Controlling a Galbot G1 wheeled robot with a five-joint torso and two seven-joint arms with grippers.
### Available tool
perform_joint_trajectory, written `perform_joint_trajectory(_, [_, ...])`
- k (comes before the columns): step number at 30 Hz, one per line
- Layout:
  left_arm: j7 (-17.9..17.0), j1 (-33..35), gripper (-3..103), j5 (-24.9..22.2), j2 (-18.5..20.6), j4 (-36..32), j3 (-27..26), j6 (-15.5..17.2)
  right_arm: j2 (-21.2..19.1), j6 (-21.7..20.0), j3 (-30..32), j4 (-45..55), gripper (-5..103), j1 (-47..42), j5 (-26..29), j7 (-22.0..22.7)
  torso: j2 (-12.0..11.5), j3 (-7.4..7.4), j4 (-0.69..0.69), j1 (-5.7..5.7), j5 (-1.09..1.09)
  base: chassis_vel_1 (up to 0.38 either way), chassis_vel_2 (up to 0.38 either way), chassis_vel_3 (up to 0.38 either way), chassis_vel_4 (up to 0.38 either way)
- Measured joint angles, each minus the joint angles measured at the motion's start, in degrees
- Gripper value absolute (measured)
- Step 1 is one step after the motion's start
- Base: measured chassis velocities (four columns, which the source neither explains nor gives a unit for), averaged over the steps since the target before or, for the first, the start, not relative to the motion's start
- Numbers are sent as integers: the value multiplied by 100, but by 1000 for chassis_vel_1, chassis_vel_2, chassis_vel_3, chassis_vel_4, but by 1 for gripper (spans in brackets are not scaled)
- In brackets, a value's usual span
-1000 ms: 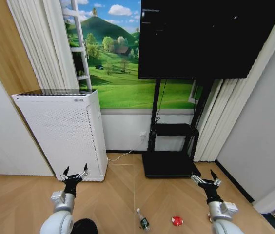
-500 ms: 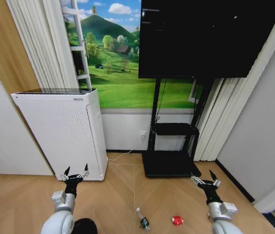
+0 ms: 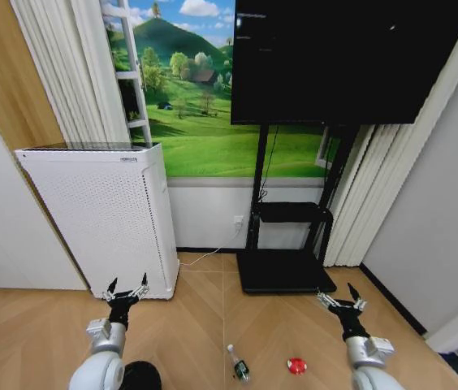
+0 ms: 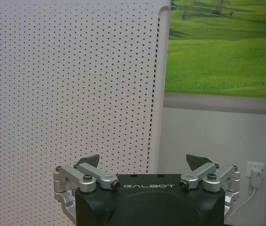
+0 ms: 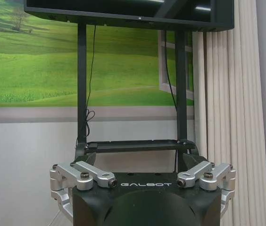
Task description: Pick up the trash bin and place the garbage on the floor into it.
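Both grippers [image 3: 127, 283] [image 3: 339, 299] raised, spread wide.

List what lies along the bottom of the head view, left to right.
Left gripper → trash bin → bottle → red wrapper → right gripper.

You've got 2 identical end effectors, left end effector [image 4: 145, 162] & right end effector [image 5: 141, 161]: black housing w/ white GALBOT lettering, silver linkage arms w/ dark screws, black pointed fingertips; light grey rounded forearms
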Motion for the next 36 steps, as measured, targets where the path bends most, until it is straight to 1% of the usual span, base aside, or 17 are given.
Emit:
perform_joint_trajectory(1, [0, 0, 100, 0, 0, 0, 0, 0, 0, 0, 0, 0, 100, 0, 0, 0, 0, 0, 0, 0, 0, 0, 0, 0, 0])
perform_joint_trajectory(3, [7, 18, 100, -1, 17, -9, -15, 0, 24, 0, -10, 0, 100, 1, -16, 0, -82, -53, 0, -29, 0, 0, 0, 0, 0])
perform_joint_trajectory(10, [11, -11, 100, -14, 21, -14, -7, -1, 47, 21, -1, 22, 100, -37, -39, 0, -235, -140, 0, -95, 0, 0, 0, 0, 0])
perform_joint_trajectory(12, [17, -21, 100, -16, 19, -14, 9, 0, 44, 26, 20, 41, 100, -50, -39, 1, -322, -190, 0, -131, 0, 0, 0, 0, 0])
perform_joint_trajectory(16, [24, -21, 100, -17, 16, -12, 15, 0, 41, 26, 31, 50, 100, -55, -39, 2, -387, -233, 0, -153, 0, 0, 0, 0, 0])
perform_joint_trajectory(21, [34, -20, 100, -34, 20, -5, 11, -10, 40, 27, 36, 65, 100, -60, -46, 3, -547, -335, 0, -211, 0, 0, 0, 0, 0])
perform_joint_trajectory(24, [36, -19, 100, -36, 23, -4, 8, -14, 40, 27, 36, 67, 100, -60, -48, 3, -578, -355, 0, -223, 0, 0, 0, 0, 0])
perform_joint_trajectory(28, [37, -19, 100, -46, 26, -4, 5, -17, 41, 27, 40, 71, 100, -61, -52, 5, -699, -434, 0, -264, 0, 0, 0, 0, 0])
perform_joint_trajectory(36, [39, -16, 100, -49, 26, -4, 8, -17, 41, 26, 44, 71, 100, -64, -62, 5, -789, -493, 0, -295, 0, 0, 0, 0, 0])
